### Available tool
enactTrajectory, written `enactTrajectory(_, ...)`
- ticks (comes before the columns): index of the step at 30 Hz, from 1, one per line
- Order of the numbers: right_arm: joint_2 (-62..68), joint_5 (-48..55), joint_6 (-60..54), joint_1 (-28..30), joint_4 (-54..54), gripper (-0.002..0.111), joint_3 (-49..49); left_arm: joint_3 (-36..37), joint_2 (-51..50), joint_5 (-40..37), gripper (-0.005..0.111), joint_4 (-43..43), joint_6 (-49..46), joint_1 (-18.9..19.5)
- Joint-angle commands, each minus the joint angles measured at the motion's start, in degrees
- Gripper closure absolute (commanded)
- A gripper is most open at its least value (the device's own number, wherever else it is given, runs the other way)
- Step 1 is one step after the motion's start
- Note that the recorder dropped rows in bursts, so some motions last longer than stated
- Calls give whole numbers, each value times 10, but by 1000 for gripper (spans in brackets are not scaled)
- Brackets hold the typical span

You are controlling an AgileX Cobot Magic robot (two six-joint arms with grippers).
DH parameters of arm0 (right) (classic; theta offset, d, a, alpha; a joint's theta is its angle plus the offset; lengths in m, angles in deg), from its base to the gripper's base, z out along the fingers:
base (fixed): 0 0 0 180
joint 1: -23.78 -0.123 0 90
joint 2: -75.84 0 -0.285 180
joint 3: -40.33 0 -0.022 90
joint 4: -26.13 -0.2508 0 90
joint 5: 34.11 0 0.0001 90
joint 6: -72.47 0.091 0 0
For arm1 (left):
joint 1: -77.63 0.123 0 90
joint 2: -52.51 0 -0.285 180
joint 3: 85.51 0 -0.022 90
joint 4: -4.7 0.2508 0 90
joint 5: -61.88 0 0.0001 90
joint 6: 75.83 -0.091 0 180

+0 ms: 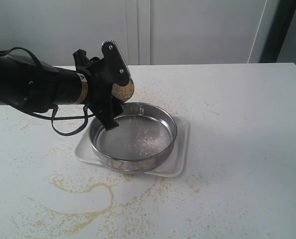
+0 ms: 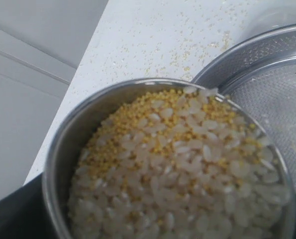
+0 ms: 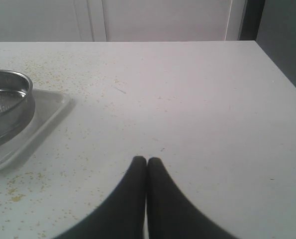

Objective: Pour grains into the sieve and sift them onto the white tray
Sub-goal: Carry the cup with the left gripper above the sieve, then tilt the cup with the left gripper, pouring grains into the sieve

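Steel cup over steel sieve: the left tool [image 1: 112, 84] grasps a small rounded steel cup [image 1: 123, 91] heaped with yellow and whitish grains [image 2: 182, 169]. It holds the cup tilted above the left-hand rim of the wide round steel sieve [image 1: 173, 130], which sits on the flat white tray [image 1: 180, 168] on the counter [image 1: 237, 124]. The mesh lies just below and beyond the cup's lip, so I judge the pour should go toward the sieve's middle; the right tool [image 3: 147, 162] is clenched, empty, well apart.

The sieve [image 1: 134, 135] sits on the tray [image 1: 83, 152] (cup [image 1: 124, 90] of grains [image 2: 182, 164] above its left rim).
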Motion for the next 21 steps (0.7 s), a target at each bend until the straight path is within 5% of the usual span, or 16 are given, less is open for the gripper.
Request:
enactTrajectory(1, -4, -4, -2, -1, 1, 108, -4, -6, 7, -7, 107, 1, -2, -5)
enactTrajectory(21, -4, -4, -2, -1, 1, 108, -4, -6, 7, -21, 107, 1, -97, -5)
